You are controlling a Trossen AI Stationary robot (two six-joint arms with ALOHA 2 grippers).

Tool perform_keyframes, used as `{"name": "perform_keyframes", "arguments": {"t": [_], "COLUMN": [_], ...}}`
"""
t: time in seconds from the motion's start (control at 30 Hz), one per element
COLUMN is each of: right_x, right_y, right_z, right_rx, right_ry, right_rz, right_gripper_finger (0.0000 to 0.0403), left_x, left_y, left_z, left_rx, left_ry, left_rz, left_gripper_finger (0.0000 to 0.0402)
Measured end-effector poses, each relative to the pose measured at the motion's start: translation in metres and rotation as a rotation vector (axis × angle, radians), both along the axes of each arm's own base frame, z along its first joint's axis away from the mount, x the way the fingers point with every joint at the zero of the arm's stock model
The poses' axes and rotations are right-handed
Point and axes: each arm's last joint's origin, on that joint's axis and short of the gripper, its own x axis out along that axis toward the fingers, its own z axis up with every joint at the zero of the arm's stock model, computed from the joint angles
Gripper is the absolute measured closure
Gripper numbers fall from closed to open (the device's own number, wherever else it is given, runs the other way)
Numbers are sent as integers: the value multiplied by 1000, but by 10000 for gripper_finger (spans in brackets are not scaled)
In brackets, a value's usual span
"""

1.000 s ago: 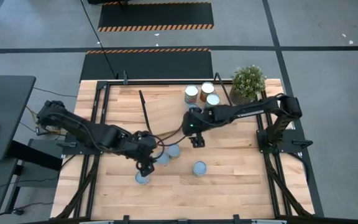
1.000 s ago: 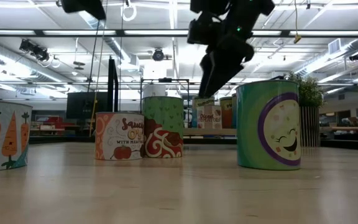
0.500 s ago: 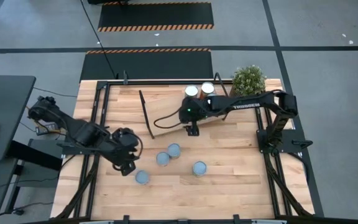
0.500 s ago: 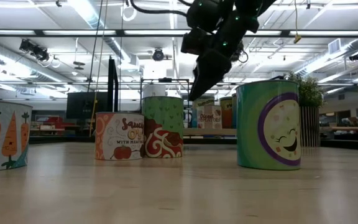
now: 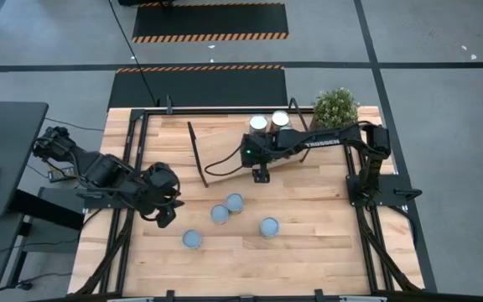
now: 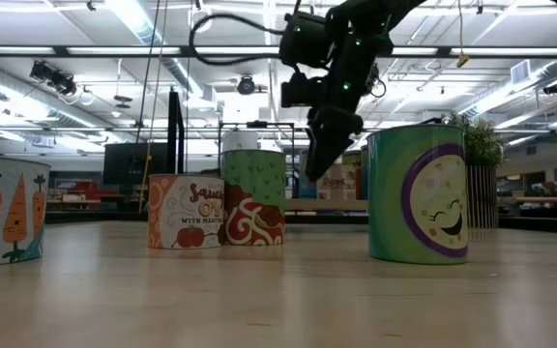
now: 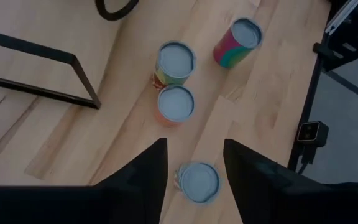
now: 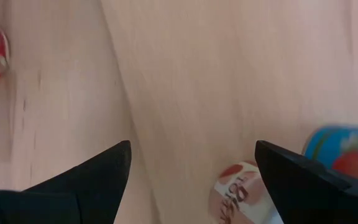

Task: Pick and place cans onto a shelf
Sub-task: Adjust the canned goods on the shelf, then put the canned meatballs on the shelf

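Four cans stand upright on the tabletop: one near the front (image 5: 190, 239), two touching (image 5: 219, 214) (image 5: 235, 202), and one to their right (image 5: 268, 226). Two more cans (image 5: 259, 123) (image 5: 279, 119) stand on the shelf (image 5: 225, 149) at the far side. A seventh can is hidden. My left gripper (image 5: 164, 216) is open and empty, left of the table cans; the front can (image 7: 197, 182) shows between its fingers. My right gripper (image 5: 261, 174) is open and empty above the shelf's near edge, and shows in the low view (image 6: 319, 159).
A potted green plant (image 5: 335, 107) stands at the far right corner beside the shelf cans. The shelf's black frame end (image 5: 196, 155) rises left of the board. A black cable (image 5: 225, 164) loops over the shelf. Black rails run along both table sides.
My left gripper has drawn back from above the table cans toward the table's left edge. My right gripper has gone a little toward the far edge, over the shelf's near edge. The cans have stayed in place.
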Motion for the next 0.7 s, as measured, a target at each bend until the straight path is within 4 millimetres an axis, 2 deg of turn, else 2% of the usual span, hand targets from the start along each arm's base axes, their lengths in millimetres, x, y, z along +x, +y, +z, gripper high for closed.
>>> {"name": "perform_keyframes", "arguments": {"t": [0.23, 0.53, 0.7], "right_x": [-8, -20, -27], "right_y": [-2, 28, 49], "right_z": [1, 52, 70], "right_rx": [25, 43, 105], "right_ry": [53, -144, -218], "right_rz": [-39, -33, -22], "right_gripper_finger": [53, 53, 53], "left_x": [1, 3, 6], "left_y": [0, 0, 1], "left_z": [0, 1, 3], "left_rx": [11, 26, 72], "left_ry": [-7, -31, -96], "left_rz": [6, 23, 74], "left_gripper_finger": [239, 239, 239]}}
